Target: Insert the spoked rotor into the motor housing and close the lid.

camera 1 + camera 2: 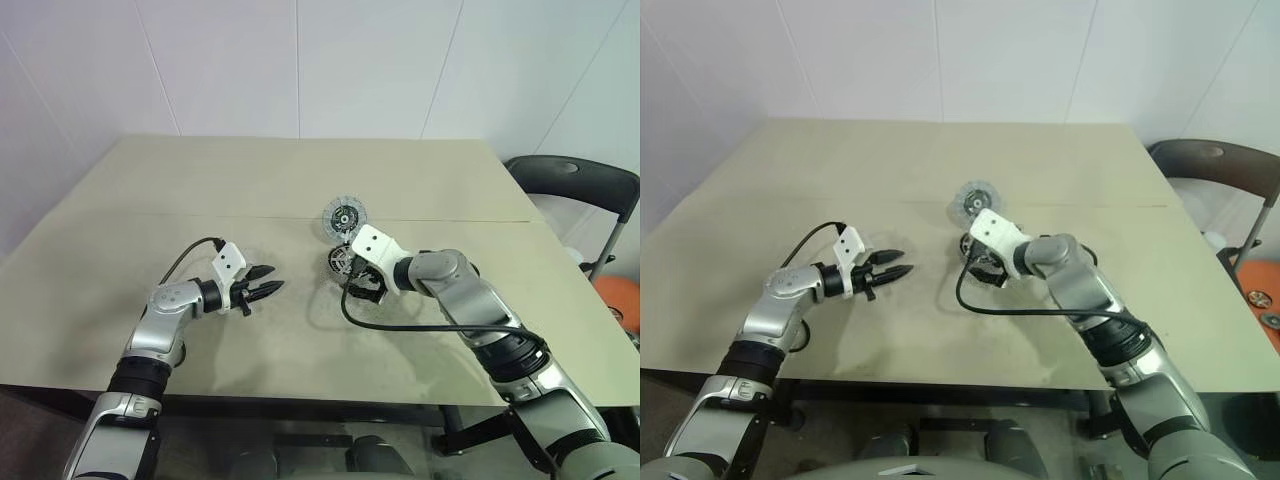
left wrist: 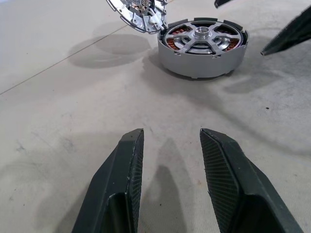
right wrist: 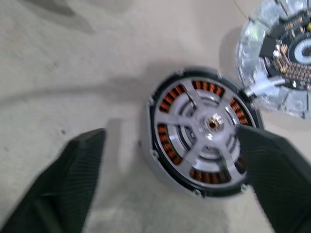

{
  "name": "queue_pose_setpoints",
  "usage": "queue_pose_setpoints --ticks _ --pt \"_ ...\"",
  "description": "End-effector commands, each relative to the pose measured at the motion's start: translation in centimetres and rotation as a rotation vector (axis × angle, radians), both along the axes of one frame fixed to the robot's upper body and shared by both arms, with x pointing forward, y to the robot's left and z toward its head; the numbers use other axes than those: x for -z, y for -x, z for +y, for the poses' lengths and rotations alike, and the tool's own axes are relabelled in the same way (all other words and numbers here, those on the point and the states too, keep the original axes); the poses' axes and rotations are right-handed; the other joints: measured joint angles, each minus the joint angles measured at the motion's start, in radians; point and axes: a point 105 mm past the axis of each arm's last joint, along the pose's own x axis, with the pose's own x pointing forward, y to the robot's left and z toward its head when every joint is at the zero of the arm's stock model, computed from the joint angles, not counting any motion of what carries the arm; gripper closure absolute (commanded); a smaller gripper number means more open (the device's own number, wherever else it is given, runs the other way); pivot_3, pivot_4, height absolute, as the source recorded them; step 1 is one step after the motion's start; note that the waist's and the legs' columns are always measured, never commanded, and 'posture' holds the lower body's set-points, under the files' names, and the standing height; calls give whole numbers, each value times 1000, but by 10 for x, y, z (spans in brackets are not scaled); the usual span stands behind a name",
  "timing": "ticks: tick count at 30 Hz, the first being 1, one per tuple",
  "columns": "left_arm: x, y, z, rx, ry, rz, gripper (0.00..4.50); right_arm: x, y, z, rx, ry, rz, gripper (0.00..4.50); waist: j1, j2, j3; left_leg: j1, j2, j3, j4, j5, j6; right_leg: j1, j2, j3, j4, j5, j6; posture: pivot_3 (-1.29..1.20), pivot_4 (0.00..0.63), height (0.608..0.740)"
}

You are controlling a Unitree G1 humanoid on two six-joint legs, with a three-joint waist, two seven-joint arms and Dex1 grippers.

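The motor housing [image 3: 165, 167], a squat grey casing with copper windings, sits on the table a little right of centre. The silvery spoked rotor [image 3: 204, 126] lies seated inside it. Its round lid [image 1: 345, 215], which carries a circuit board, stands tilted open at the housing's far side. My right gripper [image 3: 170, 133] hovers just above the housing, open wide, with a finger on either side and nothing held. My left gripper [image 1: 272, 279] hangs a hand's width to the left of the housing, pointing at it, open and empty. Its fingers [image 2: 129, 165] frame bare table.
A beige table [image 1: 200, 180] with a seam across its middle carries the parts. A black cable [image 1: 400, 325] loops from my right wrist over the table. A dark chair [image 1: 575, 185] stands past the table's right edge, with an orange object [image 1: 625, 295] beside it.
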Motion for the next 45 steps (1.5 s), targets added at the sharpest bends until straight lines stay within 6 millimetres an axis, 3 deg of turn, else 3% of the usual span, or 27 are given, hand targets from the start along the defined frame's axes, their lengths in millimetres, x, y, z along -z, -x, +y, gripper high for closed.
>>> queue_pose_setpoints --ticks 1,8,11,18,24,29,35,41,45 --pt "-8 -2 -4 15 -12 -37 2560 -5 -5 -5 -10 68 -55 81 0 0 0 0 0 0 0 0 0 0 0 0 0 0 0 0 0 740" --pt "-11 -3 -6 8 -1 -48 2560 13 -10 -20 31 180 -44 81 0 0 0 0 0 0 0 0 0 0 0 0 0 0 0 0 0 740" --pt "-11 -3 -5 2 -3 -52 2560 20 -7 -22 27 195 -39 645 0 0 0 0 0 0 0 0 0 0 0 0 0 0 0 0 0 740" --pt "-14 -5 -6 -5 -2 -63 2560 16 -12 -20 42 185 -68 2965 0 -1 0 1 0 0 1 0 0 1 0 0 0 0 0 0 0 740" --pt "-14 -7 -6 -10 -8 -69 2560 10 -15 -19 45 169 -84 2965 1 -1 0 1 0 0 1 0 0 2 0 0 0 0 0 0 0 740" --pt "-12 -8 -6 -9 -21 -68 2560 -1 -8 -2 -14 79 -62 2965 0 -1 0 1 0 0 1 0 0 1 0 0 0 0 0 0 0 740" --pt "-9 -8 -9 -2 -31 -66 2560 10 1 -2 -49 105 -20 2965 1 0 0 1 0 0 1 0 0 1 0 0 0 0 0 0 0 740" --pt "-9 -10 -8 -5 -36 -71 2560 7 -2 -3 -28 96 -33 4404 2 0 0 0 0 0 0 0 0 1 0 0 0 0 0 0 0 740" --pt "-10 -11 -7 -6 -37 -76 2560 6 -4 -5 -18 112 -46 4474 1 0 0 0 0 0 1 0 0 1 0 0 0 0 0 0 0 740"
